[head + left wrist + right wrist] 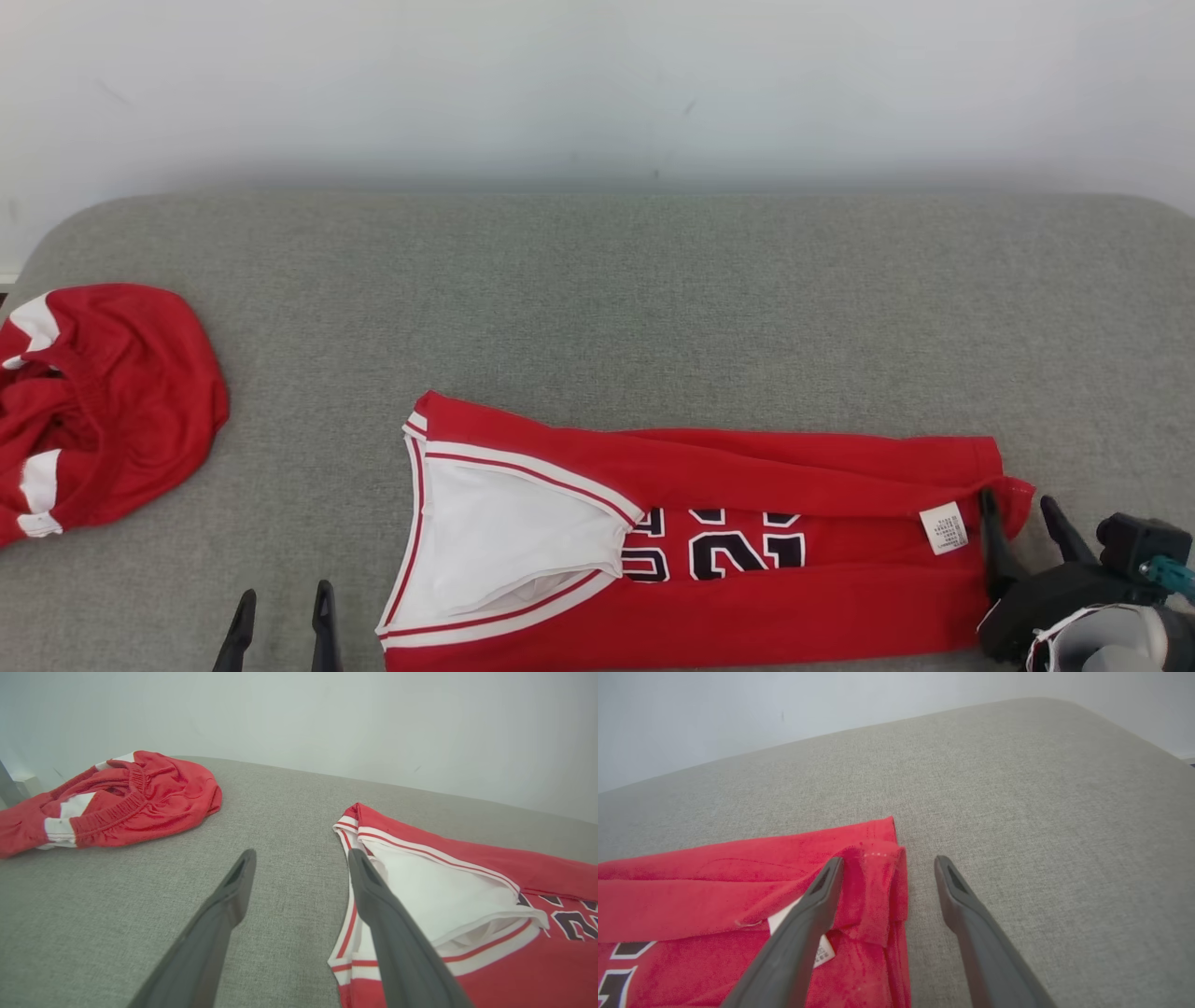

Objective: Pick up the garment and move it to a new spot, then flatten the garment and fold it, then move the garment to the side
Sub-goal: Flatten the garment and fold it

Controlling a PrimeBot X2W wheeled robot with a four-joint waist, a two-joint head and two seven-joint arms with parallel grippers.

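A folded red jersey [747, 607] lay along the near edge of the grey cushion [653, 308].
Nearest, the left gripper [286, 607] stood spread wide and empty over bare cushion, just left of the jersey's white-trimmed neckline [504, 532]. The right gripper [1016, 509], equally wide and holding nothing, straddled the jersey's right hem corner beside the care label [945, 528]. Farther left, crumpled red shorts [112, 401] sat well apart. A pale wall [597, 84] rose behind.

Bright, soft, even light here, only a faint shadow where the white wall [597, 84] meets the grey cushion [653, 299], wrist views bowing at the edges.
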